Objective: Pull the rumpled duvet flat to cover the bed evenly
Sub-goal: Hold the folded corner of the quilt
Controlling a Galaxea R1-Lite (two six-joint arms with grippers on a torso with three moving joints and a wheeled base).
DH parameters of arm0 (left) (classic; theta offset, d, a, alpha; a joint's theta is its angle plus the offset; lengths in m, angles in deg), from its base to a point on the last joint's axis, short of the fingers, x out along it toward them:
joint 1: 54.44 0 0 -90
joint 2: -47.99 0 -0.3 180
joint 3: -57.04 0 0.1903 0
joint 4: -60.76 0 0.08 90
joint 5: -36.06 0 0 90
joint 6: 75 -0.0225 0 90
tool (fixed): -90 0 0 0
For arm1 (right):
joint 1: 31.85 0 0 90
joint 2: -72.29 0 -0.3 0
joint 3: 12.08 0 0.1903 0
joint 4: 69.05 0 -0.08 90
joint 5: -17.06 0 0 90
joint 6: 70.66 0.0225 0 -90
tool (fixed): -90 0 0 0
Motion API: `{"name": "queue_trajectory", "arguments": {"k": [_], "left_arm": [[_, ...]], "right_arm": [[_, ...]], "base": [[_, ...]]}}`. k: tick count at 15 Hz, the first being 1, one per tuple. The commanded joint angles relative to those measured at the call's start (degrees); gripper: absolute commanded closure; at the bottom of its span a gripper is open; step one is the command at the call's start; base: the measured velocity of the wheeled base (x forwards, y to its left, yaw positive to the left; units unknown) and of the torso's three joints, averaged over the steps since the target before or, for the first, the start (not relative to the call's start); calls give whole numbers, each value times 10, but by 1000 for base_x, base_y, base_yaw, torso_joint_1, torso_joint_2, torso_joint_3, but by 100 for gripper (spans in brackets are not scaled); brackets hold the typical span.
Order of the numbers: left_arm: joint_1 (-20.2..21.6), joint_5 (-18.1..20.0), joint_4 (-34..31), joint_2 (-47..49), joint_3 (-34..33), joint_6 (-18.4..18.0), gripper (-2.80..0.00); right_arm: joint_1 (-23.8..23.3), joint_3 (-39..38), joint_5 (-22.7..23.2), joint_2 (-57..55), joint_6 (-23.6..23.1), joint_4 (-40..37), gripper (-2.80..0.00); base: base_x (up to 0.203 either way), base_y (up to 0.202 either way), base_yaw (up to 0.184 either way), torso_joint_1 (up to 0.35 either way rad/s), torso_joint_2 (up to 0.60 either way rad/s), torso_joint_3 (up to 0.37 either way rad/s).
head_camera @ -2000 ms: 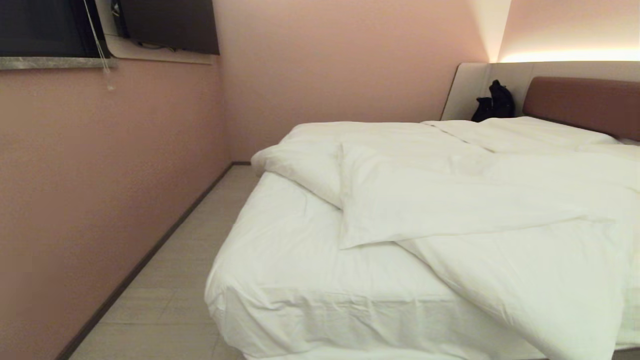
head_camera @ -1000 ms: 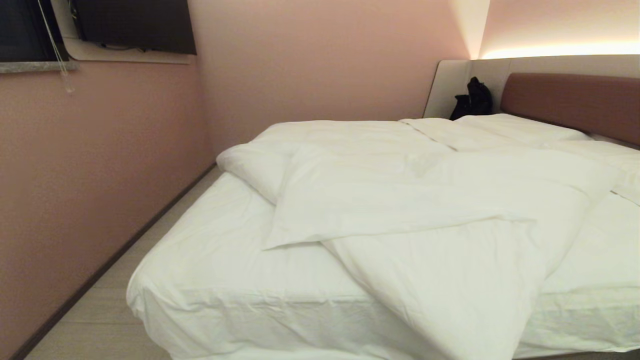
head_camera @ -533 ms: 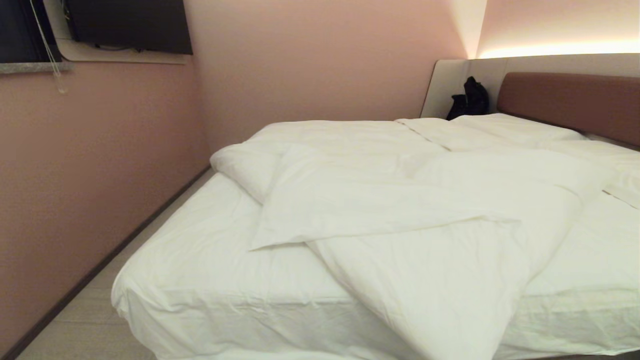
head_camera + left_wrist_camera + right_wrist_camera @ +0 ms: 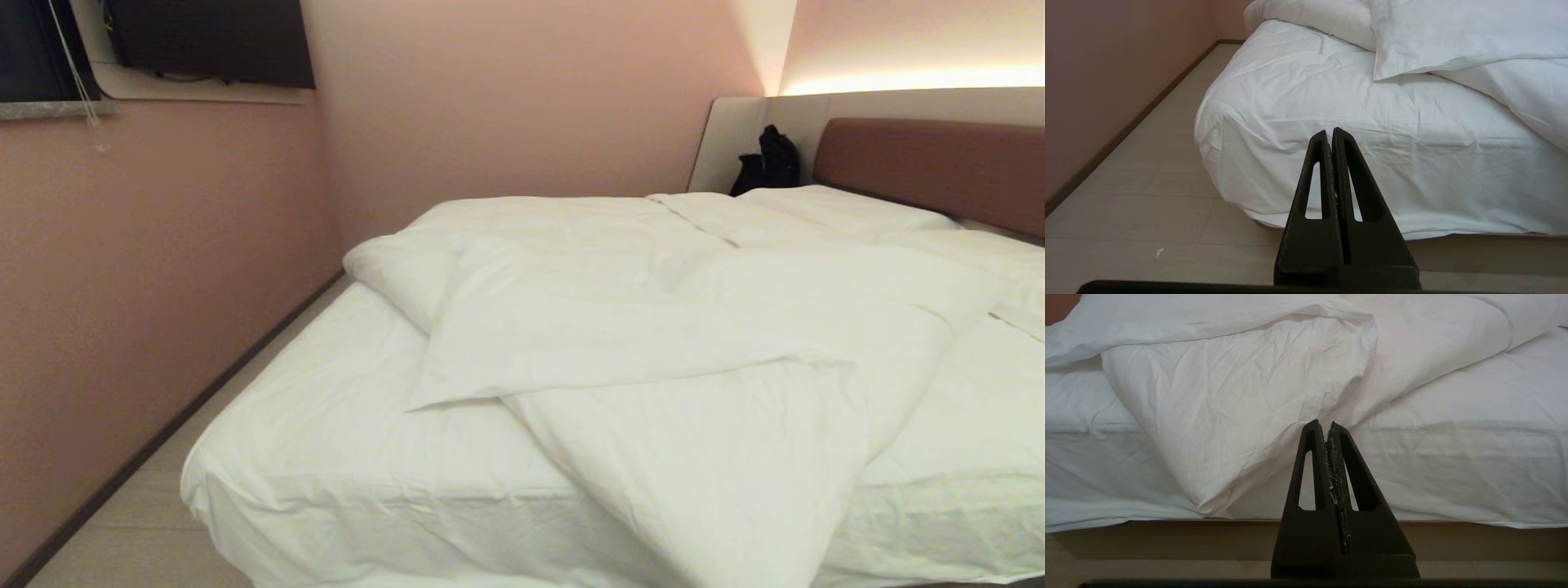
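Comparing with two seconds ago, the whole head view has swung to the right, so the camera moved, not the bedding; in the last half second the picture hardly changes, so the robot seems settled facing the foot edge of the bed (image 4: 343, 523). I judge the approach is finished and the pulling itself is not yet started.

The duvet (image 4: 653, 343) lies bunched across the middle of the bed, folded over itself, with one corner hanging over the foot edge near the right side. The foot-left corner of the bed shows only the sheet (image 4: 326, 425).

The left gripper (image 4: 1331, 132) is clenched with nothing in it, pointing at the side of the mattress by the foot-left corner. The right gripper (image 4: 1323, 424) is also clenched and empty, just before the hanging duvet corner, not touching it.

Neither arm shows in the head view. The right side of the bed is cut off, and a black object (image 4: 767, 163) beside the headboard (image 4: 939, 163) is too dark to identify.
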Motion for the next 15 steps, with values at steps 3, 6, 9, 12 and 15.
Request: {"name": "queue_trajectory", "arguments": {"k": [3, 6, 9, 12, 15], "left_arm": [[0, -1, 1, 0, 0, 3, 0], [0, -1, 1, 1, 0, 2, 0], [0, -1, 1, 1, 0, 3, 0], [0, -1, 1, 0, 0, 2, 0], [0, -2, 1, 0, 0, 1, 0]], "right_arm": [[0, 0, 0, -1, 0, 0, 0], [0, 0, 0, -1, 0, 0, 0], [0, 0, 0, -1, 0, 0, 0], [0, 0, 0, -1, 0, 0, 0], [0, 0, 0, -1, 0, 0, 0]], "base": [[0, 0, 0, 0, 0, 0], [0, 0, 0, 0, 0, 0], [0, 0, 0, 0, 0, 0], [0, 0, 0, 0, 0, 0], [0, 0, 0, 0, 0, 0]]}}
